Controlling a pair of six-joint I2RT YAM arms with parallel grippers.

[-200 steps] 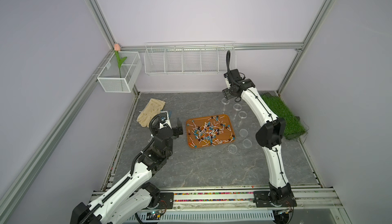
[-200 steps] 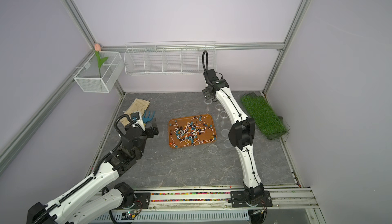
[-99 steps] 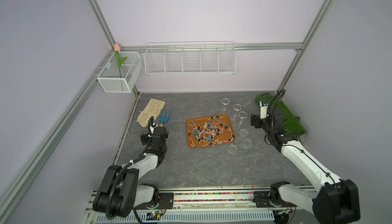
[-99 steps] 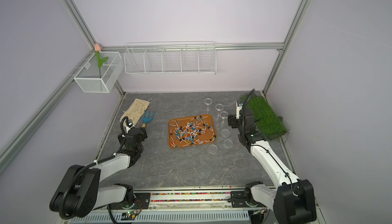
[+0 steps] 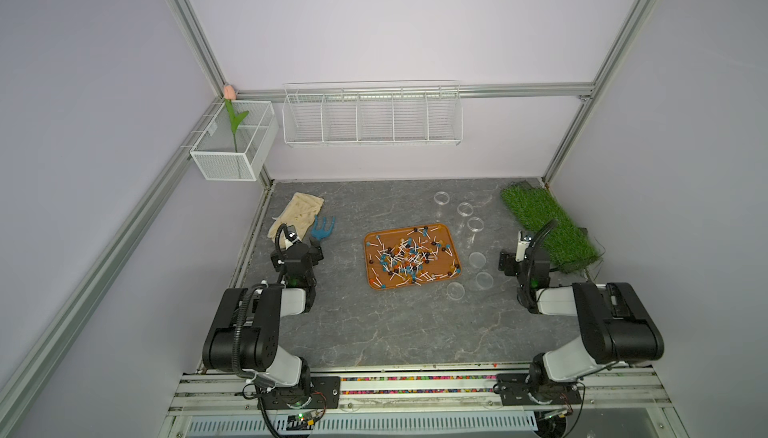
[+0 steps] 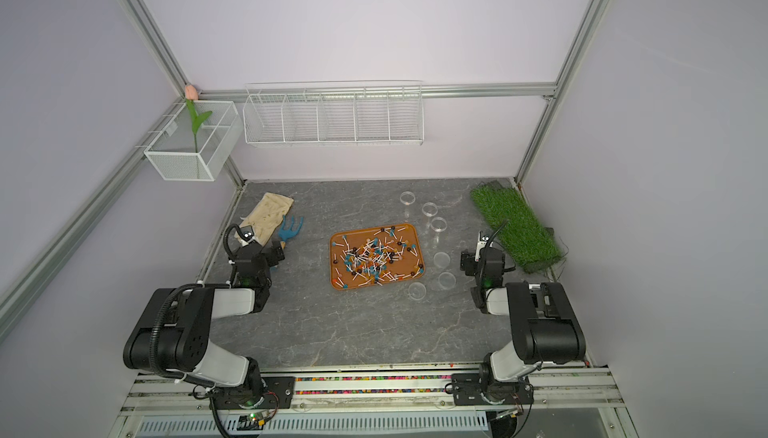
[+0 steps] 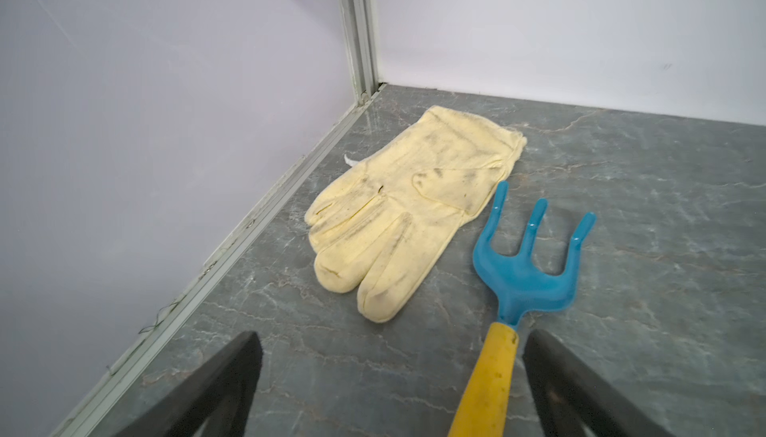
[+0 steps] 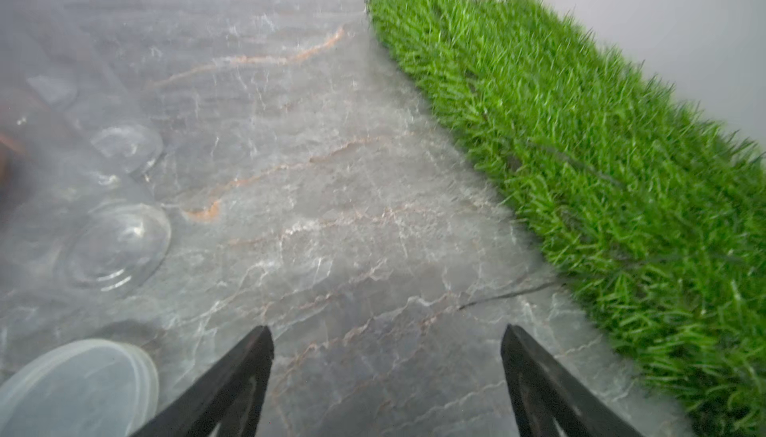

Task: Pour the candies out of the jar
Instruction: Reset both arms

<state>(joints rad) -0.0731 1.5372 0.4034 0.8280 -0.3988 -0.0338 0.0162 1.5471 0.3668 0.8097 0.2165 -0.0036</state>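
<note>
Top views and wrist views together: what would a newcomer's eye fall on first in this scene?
The orange tray in the middle of the table stands out first, strewn with lollipops with blue, brown and orange heads on white sticks. Next comes the bright green grass mat along the right wall, towards the far corner. At far left, a blue hand rake with a yellow handle lies beside a soiled cream glove.

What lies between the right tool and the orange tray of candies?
A clear round lid lies flat there, another just beside it; both top views show them.
</note>
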